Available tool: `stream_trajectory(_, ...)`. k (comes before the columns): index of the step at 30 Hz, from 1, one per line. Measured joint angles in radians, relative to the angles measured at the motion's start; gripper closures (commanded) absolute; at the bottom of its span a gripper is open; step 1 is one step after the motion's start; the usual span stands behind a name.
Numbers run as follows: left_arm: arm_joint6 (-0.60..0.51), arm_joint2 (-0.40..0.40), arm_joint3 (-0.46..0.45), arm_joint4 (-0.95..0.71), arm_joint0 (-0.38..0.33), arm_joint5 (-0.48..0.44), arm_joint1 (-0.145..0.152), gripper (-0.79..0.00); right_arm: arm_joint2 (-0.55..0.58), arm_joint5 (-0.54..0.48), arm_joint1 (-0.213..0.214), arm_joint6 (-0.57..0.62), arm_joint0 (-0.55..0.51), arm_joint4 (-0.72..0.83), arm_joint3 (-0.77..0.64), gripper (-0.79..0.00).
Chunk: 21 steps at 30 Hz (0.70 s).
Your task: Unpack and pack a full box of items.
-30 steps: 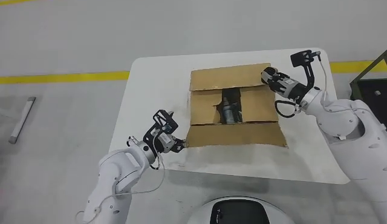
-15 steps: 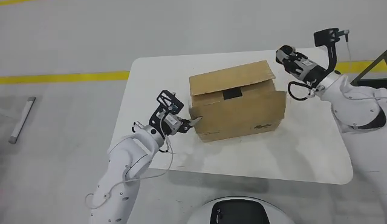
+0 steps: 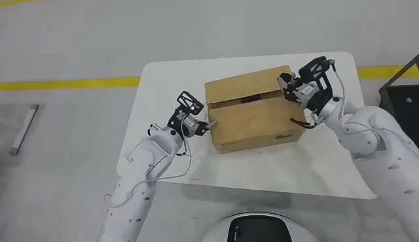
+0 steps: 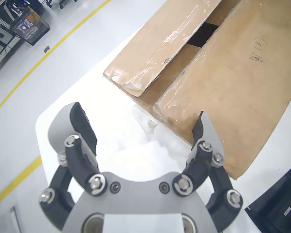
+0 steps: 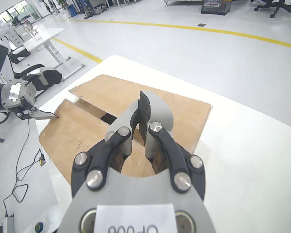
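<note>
Jaws, left arm [image 3: 147, 160]: spread wide and holding nothing. The left jaws sit at the end of the box [image 3: 255, 111] that faces the robot's left. In the right wrist view, one fingertip [image 5: 48, 115] touches the corner of the near flap [image 5: 70, 127]. The other fingertip [image 4: 74, 112] hangs over bare desk [image 4: 106, 127], apart from the cardboard.

Jaws, right arm [image 3: 360, 121]: closed, pads [image 5: 143, 109] pressed together, with nothing visible between them. The right jaws are above the opposite end of the box, over its top edge. Whether they touch the cardboard cannot be determined.

Box: brown cardboard, standing near the middle of the white desk. Both long top flaps are folded down. The far flap [image 4: 165, 30] and the near flap lie side by side but do not meet. A narrow seam runs between them and widens into a dark gap [image 4: 202, 35] partway along. Clear tape remains on the flap edges, and the near flap carries a handwritten mark. The contents cannot be seen through the gap.

Surroundings:
- A yellow line [image 3: 65, 83] runs along the grey floor beyond the desk.
- A grey bar [image 3: 23, 129] lies on the floor, well apart from the desk, on the robot's left.
- A black cable [image 5: 21, 146] trails over the floor beside the desk.
- Office chairs [image 5: 272, 1] and workbenches stand in the room behind.
</note>
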Motion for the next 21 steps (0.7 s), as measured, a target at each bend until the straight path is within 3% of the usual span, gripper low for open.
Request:
stream_trajectory(13,-0.010,-0.008,0.029,-0.014,0.000,0.017,-0.002,-0.785,-0.104,-0.002,-0.019,0.010,0.045,-0.067,0.086,0.000)
stream_trajectory(21,-0.017,-0.042,-0.011,-0.012,0.018,0.026,0.003,-0.785,-0.114,-0.016,-0.024,0.033,0.059,-0.057,0.100,0.000)
